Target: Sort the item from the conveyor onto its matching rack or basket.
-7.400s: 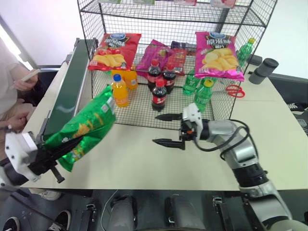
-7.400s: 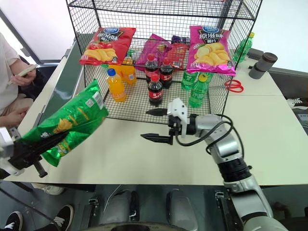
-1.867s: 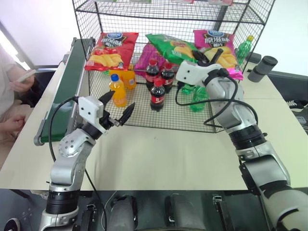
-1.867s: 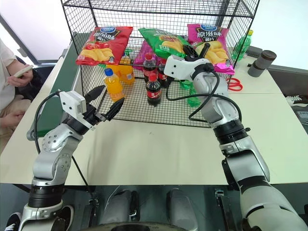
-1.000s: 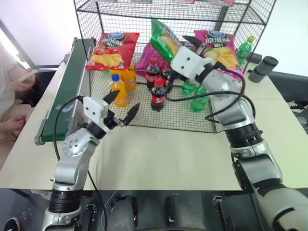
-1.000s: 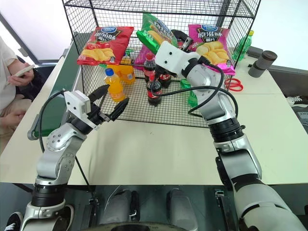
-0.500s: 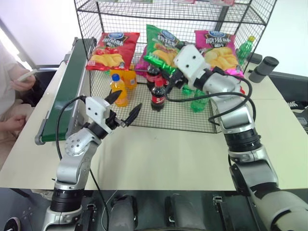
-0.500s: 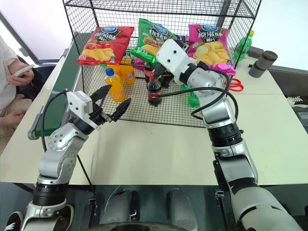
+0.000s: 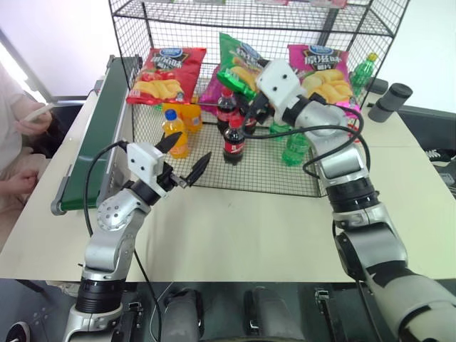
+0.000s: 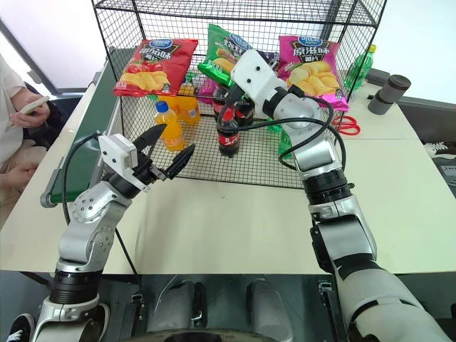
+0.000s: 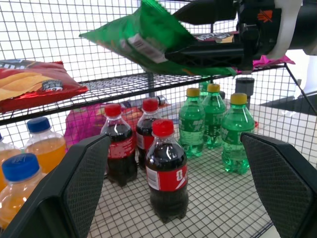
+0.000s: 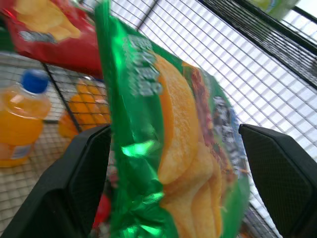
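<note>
Across the pale surface, at 12 o'clock: tall black wire-mesh rack, several tiers. At 9 to 10 o'clock, running away along the edge: dark-green conveyor, bare of goods.

On the rack's middle tier, at 12 o'clock: green crisp bag, tipped up on edge and slanted, between the red crisp bag at its 9 o'clock and the pink crisp bag at its 3 o'clock. Below it, on the lower tier, cola bottles standing upright.

Right jaws spread wide at the puffed body of the green bag, one finger over it and one under. Hard to tell whether its lower edge touches the mesh yet. Left jaws wide open and empty, low at 7 o'clock, just in front of the rack, well apart from the bag.

Handling, as a judgement: very light, air-filled, soft and yielding. Glossy film, so likely slippery and prone to pivot in a narrow pinch, as the present tilt suggests. Brittle contents, so no hard squeeze. Best taken across the full middle of the pillow or by a crimped end seam, then laid flat with the logo up, level with its two neighbours.
</note>
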